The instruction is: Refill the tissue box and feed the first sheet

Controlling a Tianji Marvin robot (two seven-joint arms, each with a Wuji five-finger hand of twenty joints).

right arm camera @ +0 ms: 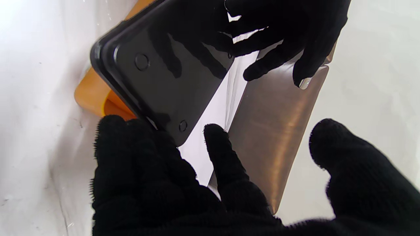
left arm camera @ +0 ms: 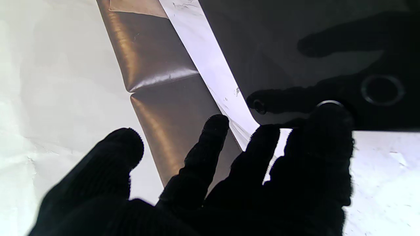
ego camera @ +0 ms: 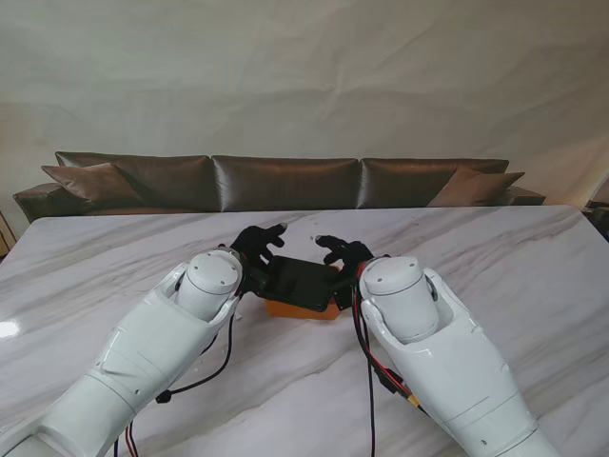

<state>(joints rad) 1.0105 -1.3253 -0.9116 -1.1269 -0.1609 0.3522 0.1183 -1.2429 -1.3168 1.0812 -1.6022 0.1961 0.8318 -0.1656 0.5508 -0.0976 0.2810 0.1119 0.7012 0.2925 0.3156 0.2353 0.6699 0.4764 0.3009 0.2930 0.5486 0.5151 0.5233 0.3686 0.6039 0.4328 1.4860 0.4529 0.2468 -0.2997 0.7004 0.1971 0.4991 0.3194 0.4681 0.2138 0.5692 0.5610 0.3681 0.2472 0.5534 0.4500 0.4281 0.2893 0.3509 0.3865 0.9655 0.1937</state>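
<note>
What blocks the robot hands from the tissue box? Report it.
Nothing visible. The left robot hand and right robot hand already flank the tissue box, their fingers at the ends of its black panel; no other object sits between.

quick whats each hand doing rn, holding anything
left hand: fingers on one end of the black lid over the orange box; a firm hold cannot be told.
right hand: fingers at the lid's other end; likewise cannot be told.
</note>
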